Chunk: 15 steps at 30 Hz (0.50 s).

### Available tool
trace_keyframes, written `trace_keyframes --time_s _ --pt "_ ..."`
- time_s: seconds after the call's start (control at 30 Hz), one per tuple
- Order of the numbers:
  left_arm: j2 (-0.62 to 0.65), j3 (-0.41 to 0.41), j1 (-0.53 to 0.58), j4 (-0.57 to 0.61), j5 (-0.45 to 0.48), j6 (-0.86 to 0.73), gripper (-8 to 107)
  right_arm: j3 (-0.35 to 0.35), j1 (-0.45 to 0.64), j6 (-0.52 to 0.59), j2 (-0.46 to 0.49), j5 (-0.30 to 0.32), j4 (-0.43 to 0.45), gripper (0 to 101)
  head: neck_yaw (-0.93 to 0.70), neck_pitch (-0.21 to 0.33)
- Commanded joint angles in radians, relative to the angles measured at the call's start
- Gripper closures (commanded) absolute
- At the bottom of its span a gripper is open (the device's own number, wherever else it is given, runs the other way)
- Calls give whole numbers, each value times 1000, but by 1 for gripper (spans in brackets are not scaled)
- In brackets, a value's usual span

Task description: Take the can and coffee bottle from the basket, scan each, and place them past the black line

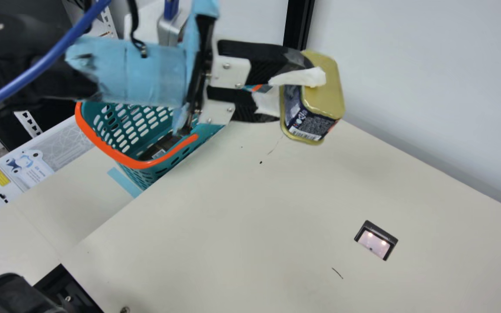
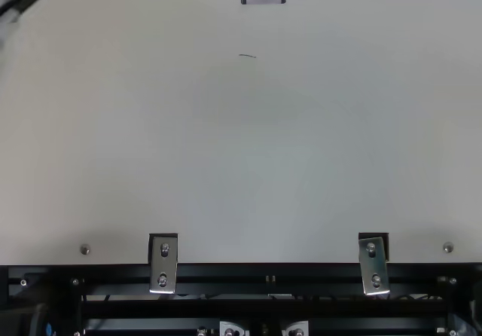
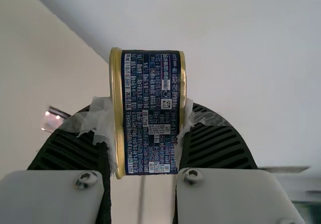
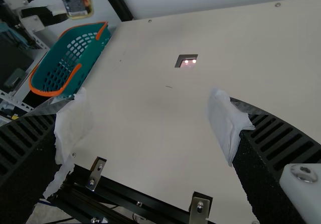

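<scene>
Gripping the can (image 1: 331, 95) in the closed jaws of the left gripper (image 1: 297, 95), tilted, raised above the desk (image 1: 233, 217) beside the basket (image 1: 137, 164). Clamped across the gold ends — probably to leave the barcode side free for the scanner (image 1: 374, 243), well apart from the basket. Holding the left arm (image 1: 124, 74) nearly level over the basket, with jaws aimed away from it. Holding the right gripper (image 4: 150, 116) open and empty, well apart from the basket. Inside the basket: a dark item (image 1: 163, 145), perhaps the coffee bottle. Next, likely: present barcode to scanner.
</scene>
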<state>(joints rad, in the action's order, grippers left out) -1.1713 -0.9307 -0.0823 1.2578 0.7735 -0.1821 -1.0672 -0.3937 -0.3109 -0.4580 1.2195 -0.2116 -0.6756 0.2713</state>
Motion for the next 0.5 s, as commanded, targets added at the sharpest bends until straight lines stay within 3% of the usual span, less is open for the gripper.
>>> trace_keyframes --time_s 0.0,0.17,0.47 --pt "0 0 0 0 0 0 89 0 0 0 0 0 0 0 -7 23" --pt "-15 -10 76 -99 -179 -96 89 0 0 0 0 0 0 0 81 11" --pt "-15 -10 76 -102 -209 -98 89 0 0 0 0 0 0 0 318 -2"
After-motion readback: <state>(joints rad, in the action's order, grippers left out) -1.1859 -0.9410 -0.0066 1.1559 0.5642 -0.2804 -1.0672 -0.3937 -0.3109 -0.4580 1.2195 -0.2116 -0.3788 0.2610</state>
